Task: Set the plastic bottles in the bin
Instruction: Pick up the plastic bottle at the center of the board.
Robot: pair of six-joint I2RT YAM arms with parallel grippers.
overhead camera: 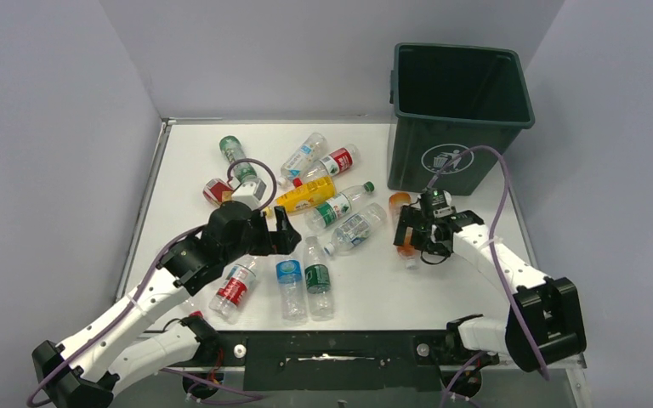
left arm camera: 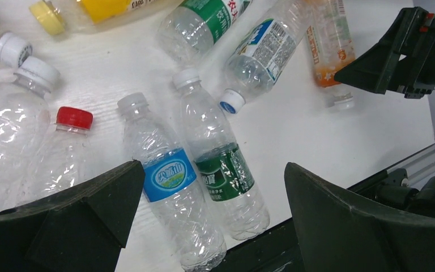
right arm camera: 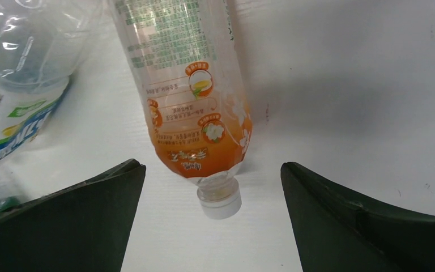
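The dark green bin (overhead camera: 459, 110) stands at the table's back right. Several plastic bottles lie scattered on the white table. My left gripper (overhead camera: 282, 238) is open and empty above a blue-label bottle (left arm camera: 167, 181) and a green-label bottle (left arm camera: 221, 170) lying side by side; in its wrist view the left gripper (left arm camera: 212, 215) has its jaws wide apart, touching neither. My right gripper (overhead camera: 421, 242) is open over an orange-label bottle (right arm camera: 187, 96), in front of the bin. In its wrist view the right gripper (right arm camera: 212, 221) has its jaws on either side of the white cap (right arm camera: 220, 201), apart from it.
A yellow bottle (overhead camera: 306, 195) and several clear ones lie in a cluster at mid-table. A red-label bottle (overhead camera: 234, 289) lies left of the blue-label one. A clear blue-label bottle (right arm camera: 17, 85) lies just left of the orange one. Grey walls enclose the table.
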